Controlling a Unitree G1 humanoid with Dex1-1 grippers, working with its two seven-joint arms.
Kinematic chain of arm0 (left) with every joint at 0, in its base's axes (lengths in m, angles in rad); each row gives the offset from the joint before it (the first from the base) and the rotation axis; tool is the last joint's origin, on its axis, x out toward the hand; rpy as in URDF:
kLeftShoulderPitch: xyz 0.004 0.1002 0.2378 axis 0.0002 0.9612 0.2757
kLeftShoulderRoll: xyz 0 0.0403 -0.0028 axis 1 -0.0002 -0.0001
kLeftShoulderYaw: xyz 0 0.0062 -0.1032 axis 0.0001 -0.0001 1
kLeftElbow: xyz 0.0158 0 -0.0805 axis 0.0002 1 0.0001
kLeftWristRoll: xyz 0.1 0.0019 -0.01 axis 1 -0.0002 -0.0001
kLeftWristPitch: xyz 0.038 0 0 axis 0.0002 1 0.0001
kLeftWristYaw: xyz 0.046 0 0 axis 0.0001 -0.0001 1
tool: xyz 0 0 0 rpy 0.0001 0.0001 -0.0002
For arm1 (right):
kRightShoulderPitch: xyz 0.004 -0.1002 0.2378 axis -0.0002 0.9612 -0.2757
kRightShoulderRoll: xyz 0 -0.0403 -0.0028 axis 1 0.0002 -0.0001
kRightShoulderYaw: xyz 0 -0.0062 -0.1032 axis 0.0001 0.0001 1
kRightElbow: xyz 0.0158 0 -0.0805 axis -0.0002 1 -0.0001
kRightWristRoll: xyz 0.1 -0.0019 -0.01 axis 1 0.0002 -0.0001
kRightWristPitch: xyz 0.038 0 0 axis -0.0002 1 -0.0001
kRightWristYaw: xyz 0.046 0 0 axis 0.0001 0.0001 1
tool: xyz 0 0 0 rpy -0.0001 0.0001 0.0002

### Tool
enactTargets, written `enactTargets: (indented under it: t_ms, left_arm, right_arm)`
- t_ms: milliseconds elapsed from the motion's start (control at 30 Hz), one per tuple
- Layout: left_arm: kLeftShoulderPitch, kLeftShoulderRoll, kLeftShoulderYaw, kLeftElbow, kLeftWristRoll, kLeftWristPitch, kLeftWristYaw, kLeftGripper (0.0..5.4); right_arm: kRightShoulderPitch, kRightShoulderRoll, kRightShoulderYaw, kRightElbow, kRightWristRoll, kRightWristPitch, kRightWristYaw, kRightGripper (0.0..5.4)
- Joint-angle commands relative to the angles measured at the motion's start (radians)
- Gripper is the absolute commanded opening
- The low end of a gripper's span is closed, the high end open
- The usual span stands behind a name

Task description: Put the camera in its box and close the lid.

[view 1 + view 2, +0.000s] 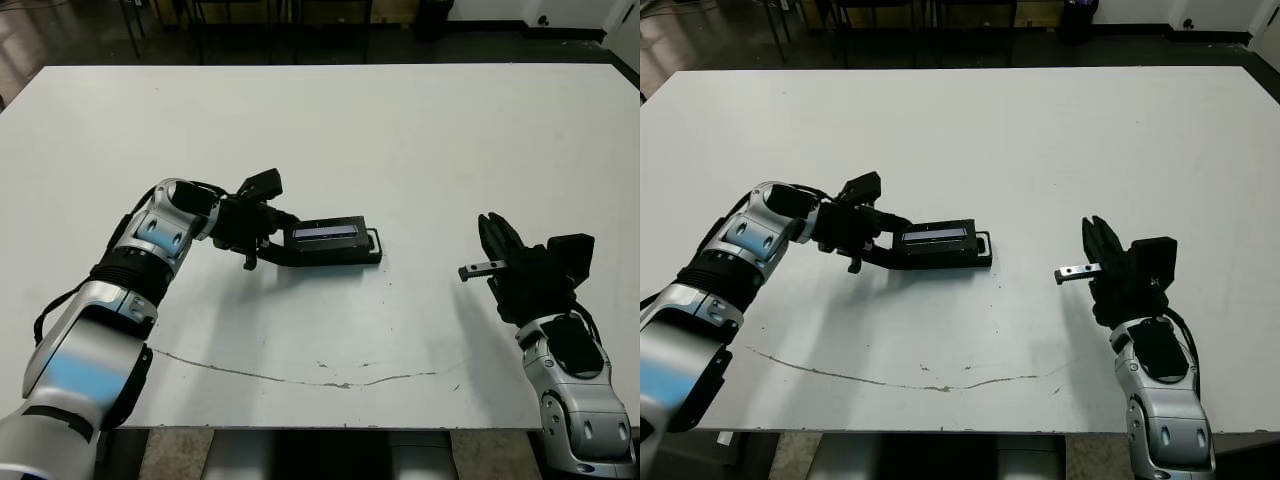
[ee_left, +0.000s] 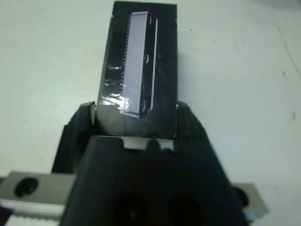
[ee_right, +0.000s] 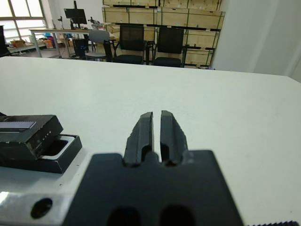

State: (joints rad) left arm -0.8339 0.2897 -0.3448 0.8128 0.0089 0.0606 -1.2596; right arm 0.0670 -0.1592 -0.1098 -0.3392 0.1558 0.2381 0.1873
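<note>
**Lid held over box, mid-table**

White table point(image 1: 420, 130), scuffed, with a thin dark crack line along its near edge; chairs and stacked crates stand beyond it in the right wrist view.

Item one: our left gripper point(image 1: 262, 240), reaching toward the table's middle. Its fingers point(image 2: 77, 127) sit on either side of one short end of the lid point(image 1: 325, 234) and clamp it.

Item two: the lid, black, with a pale grey-blue stripe running along its top face. It lies on the box, shifted toward our left gripper and not squarely seated.

Item three: the box point(image 3: 63, 153), black-walled, resting on the table near the centre. Its far end shows uncovered past the lid's edge, with the pale rim visible. We cannot tell what lies inside.

Item four: our right gripper point(image 1: 497, 235), well apart from the box, above bare table. Its fingers point(image 3: 143, 134) stand nearly together, a narrow slit between them, holding nothing.
</note>
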Motion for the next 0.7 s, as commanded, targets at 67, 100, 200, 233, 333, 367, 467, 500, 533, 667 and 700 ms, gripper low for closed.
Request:
enactTargets:
  t_ms: [67, 100, 200, 233, 333, 367, 467, 500, 533, 667, 700]
  left_arm:
    - [0.028, -0.025, -0.043, 0.06, 0.069, 0.02, 0.042, 2.01]
    - [0.028, -0.032, -0.044, 0.066, 0.071, 0.021, 0.042, 2.01]
    - [0.034, -0.045, -0.047, 0.068, 0.075, 0.013, 0.047, 2.01]
    - [0.037, -0.05, -0.044, 0.069, 0.07, 0.014, 0.045, 2.01]
    - [0.048, -0.063, -0.033, 0.077, 0.054, 0.01, 0.032, 2.01]
    - [0.05, -0.066, -0.033, 0.079, 0.054, 0.009, 0.031, 2.01]
    - [0.053, -0.074, -0.037, 0.077, 0.056, 0.028, 0.029, 2.01]
    - [0.052, -0.076, -0.037, 0.078, 0.056, 0.036, 0.026, 2.01]
    - [0.05, -0.078, -0.037, 0.08, 0.054, 0.04, 0.022, 2.01]
    - [0.042, -0.088, -0.034, 0.09, 0.049, 0.031, 0.014, 2.01]
    - [0.039, -0.092, -0.034, 0.091, 0.05, 0.032, 0.015, 2.01]
  right_arm:
    - [0.014, -0.013, -0.012, 0.005, 0.007, 0.001, 0.006, 0.0]
    - [0.015, -0.013, -0.014, 0.006, 0.01, -0.001, 0.009, 0.0]
    - [0.015, -0.011, -0.016, 0.008, 0.016, -0.003, 0.014, 0.0]
    - [0.016, -0.01, -0.016, 0.008, 0.016, 0.0, 0.013, 0.0]
    - [0.016, -0.009, -0.016, 0.009, 0.015, 0.003, 0.011, 0.0]
    - [0.015, -0.009, -0.015, 0.013, 0.015, -0.004, 0.014, 0.0]
    - [0.014, -0.011, -0.016, 0.028, 0.016, -0.024, 0.022, 0.0]
    - [0.014, -0.009, -0.017, 0.032, 0.018, -0.028, 0.025, 0.0]
    - [0.014, -0.009, -0.017, 0.036, 0.02, -0.035, 0.028, 0.0]
    - [0.016, -0.011, -0.017, 0.034, 0.017, -0.029, 0.024, 0.0]
    - [0.016, -0.012, -0.018, 0.032, 0.018, -0.025, 0.023, 0.0]
